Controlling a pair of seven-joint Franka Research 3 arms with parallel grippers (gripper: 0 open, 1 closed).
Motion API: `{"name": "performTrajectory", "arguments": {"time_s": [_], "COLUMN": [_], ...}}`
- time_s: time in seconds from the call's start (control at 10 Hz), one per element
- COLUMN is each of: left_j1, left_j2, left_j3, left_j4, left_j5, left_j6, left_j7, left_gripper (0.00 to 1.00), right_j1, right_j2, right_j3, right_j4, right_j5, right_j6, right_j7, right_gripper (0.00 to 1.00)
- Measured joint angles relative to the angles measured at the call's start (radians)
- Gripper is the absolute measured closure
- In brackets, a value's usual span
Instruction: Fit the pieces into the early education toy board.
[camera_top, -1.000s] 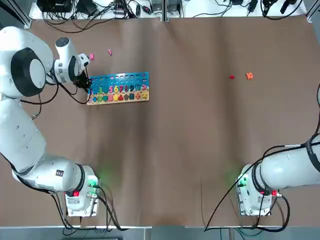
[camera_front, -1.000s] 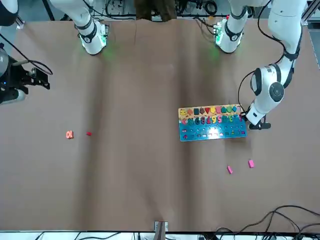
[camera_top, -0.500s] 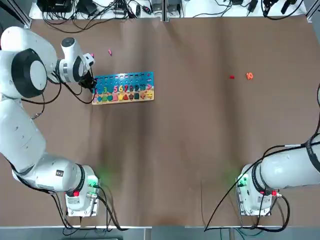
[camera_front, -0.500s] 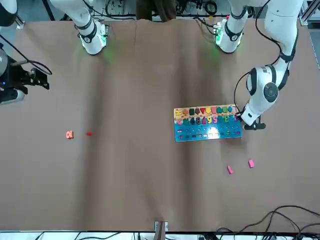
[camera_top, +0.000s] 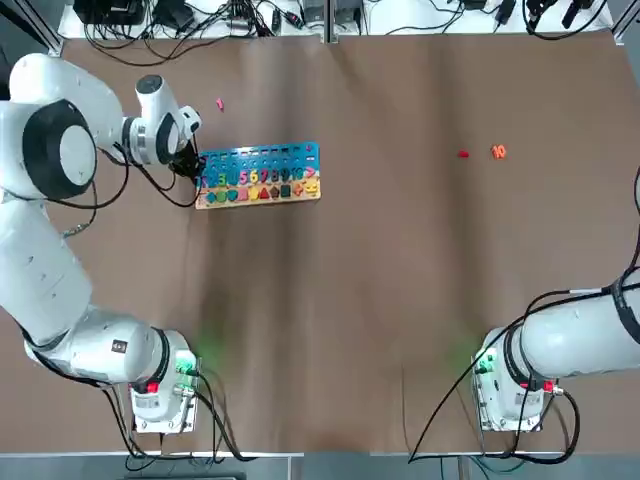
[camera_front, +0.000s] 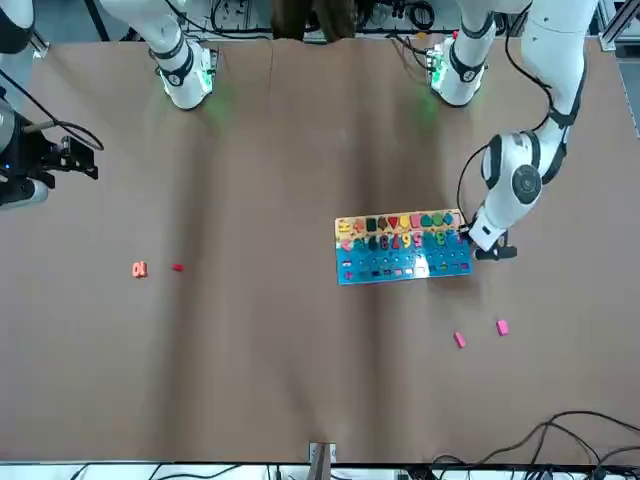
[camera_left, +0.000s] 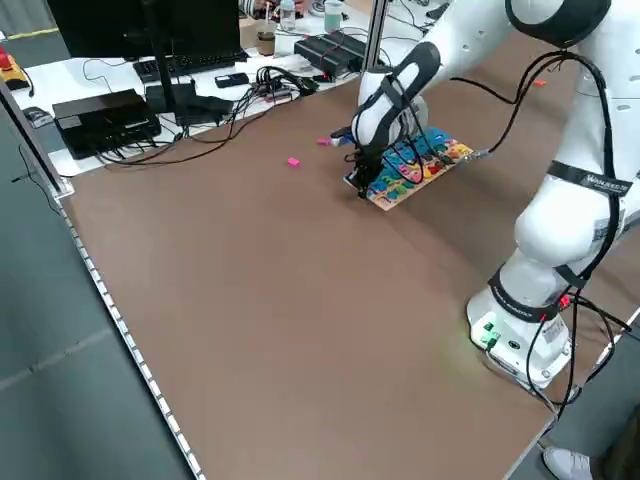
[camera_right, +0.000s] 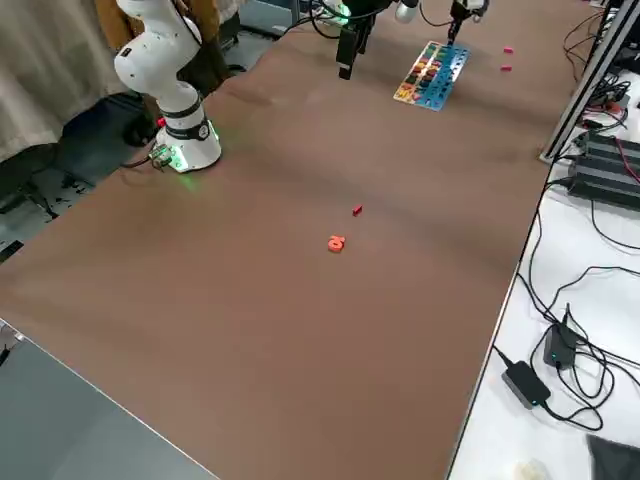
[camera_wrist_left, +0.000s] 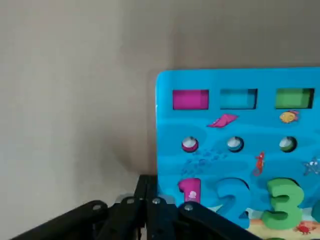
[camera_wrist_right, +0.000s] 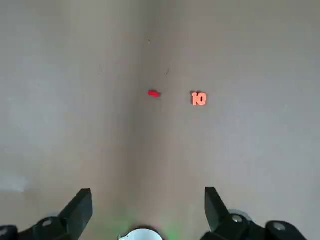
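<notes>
At the blue-and-wood board's (camera_wrist_left: 215, 150) edge, the left hand (camera_wrist_left: 147, 180) is together. Over the smooth brown counter (camera_top: 350, 300), the right hand (camera_wrist_right: 149, 200) is apart.

Top view: overhead, facing down, taking in both arms' bases. Front view: across the table, facing the robot, covering the same tabletop. Side views: raised, diagonal, from opposite sides. Left wrist view: close above the toy board (camera_wrist_left: 210, 140). Right wrist view: looks onto the table (camera_wrist_right: 125, 140), farther from its surface.
</notes>
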Motion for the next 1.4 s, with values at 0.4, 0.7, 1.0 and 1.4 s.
{"name": "performTrajectory", "arguments": {"time_s": [0.4, 0.7, 1.0, 1.4], "left_j1": [-0.002, -0.008, -0.019, -0.036], "left_j2": [0.0, 0.001, 0.016, 0.032], "left_j3": [-0.088, -0.133, -0.169, -0.172], "left_j4": [0.003, 0.018, 0.051, 0.072], "left_j5": [0.0, 0.0, 0.0, 0.0], "left_j6": [0.003, 0.004, 0.004, 0.003], "left_j7": [-0.08, -0.12, -0.157, -0.175], "left_gripper": [0.96, 0.96, 0.97, 0.97], "right_j1": [0.0, -0.001, -0.001, -0.001], "right_j2": [0.0, 0.0, 0.0, 0.0], "right_j3": [0.0, 0.0, 0.0, 0.0], "right_j4": [0.0, 0.0, 0.0, 0.0], "right_j5": [0.0, 0.0, 0.0, 0.0], "right_j6": [0.0, 0.0, 0.0, 0.0], "right_j7": [0.001, 0.002, 0.002, 0.003], "right_gripper": [0.01, 0.01, 0.01, 0.01]}}
